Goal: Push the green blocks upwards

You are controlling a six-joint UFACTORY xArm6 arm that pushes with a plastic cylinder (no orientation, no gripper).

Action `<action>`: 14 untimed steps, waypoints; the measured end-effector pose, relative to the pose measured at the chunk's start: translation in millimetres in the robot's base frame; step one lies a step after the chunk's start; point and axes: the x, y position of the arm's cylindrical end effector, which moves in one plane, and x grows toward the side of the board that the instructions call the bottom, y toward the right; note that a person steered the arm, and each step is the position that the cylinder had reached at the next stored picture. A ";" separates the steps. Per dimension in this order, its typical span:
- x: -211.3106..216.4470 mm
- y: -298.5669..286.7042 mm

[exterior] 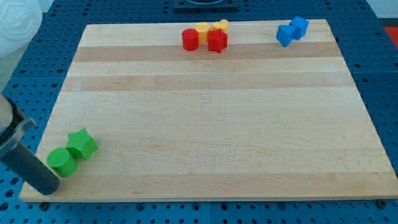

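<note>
No text, label, brand, number or sign can be read anywhere in the camera view. The wooden board [211, 118] shows only bare grain, the coloured blocks have plain faces, and the dark rod carries no marking that can be made out.
</note>
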 end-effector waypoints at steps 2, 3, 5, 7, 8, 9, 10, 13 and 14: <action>-10.8 -6.6; -18.5 -9.4; -46.1 -9.3; -63.5 4.9; -63.5 11.4; -55.4 13.0; -32.7 13.1; -48.3 27.7; -59.2 37.8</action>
